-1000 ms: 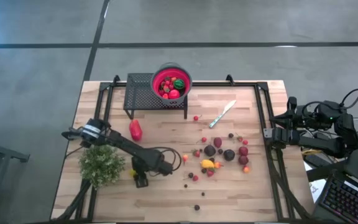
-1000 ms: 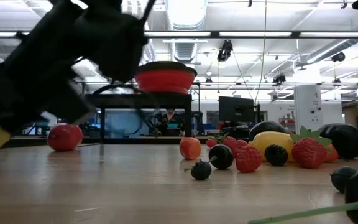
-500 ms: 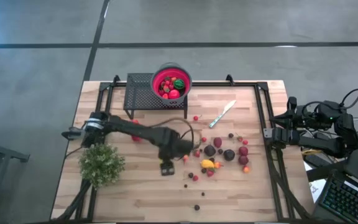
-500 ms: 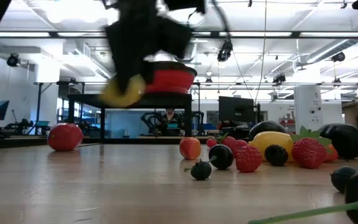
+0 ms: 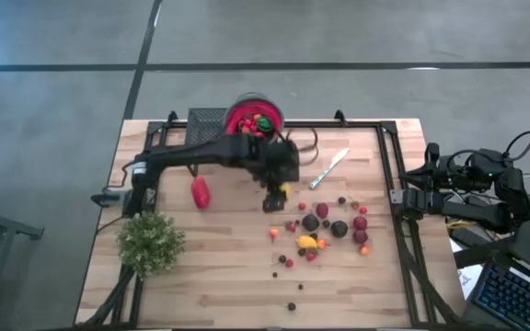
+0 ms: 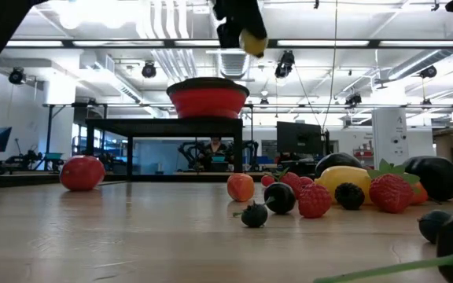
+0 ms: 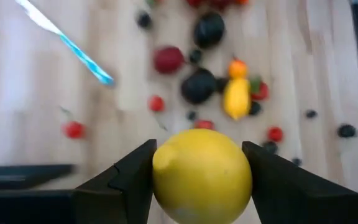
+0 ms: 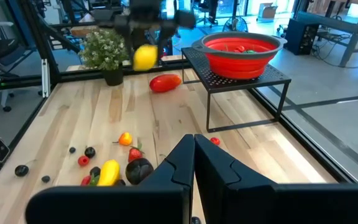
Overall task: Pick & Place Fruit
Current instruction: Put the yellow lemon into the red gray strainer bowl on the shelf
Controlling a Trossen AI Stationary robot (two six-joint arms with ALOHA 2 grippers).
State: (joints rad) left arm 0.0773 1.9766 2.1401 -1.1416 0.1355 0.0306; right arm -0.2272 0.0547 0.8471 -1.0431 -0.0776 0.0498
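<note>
Above the middle of the desk (image 5: 228, 276), the left pincer (image 5: 279, 191) hangs in the air with its two dark fingers (image 7: 132, 171) closed on a yellow lemon (image 7: 202, 174), one finger pressing each flank. In the low view this lemon (image 6: 252, 41) is well clear of the wooden surface and higher than the red bowl (image 6: 208, 99), to the right of it. Seen from overhead, the pincer lies just near and right of the bowl (image 5: 254, 119), which stands on a black mesh stand (image 5: 206, 129) at the far edge of the desk and already contains red and green pieces. A larger red fruit (image 5: 200, 192) lies on the desk on the near side of the left arm. Right of and nearer than the pincer, the scattered fruit (image 5: 325, 225) covers the desk: dark maroon plums, red berries, a second yellow piece and small orange ones. A silver knife (image 5: 328, 168) lies just far of this scatter, at an angle. A bushy green plant (image 5: 151, 244) stands at the near left of the desk. The right pincer (image 8: 193, 155) waits off the right edge of the desk, its fingers pressed together and gripping nothing.
</note>
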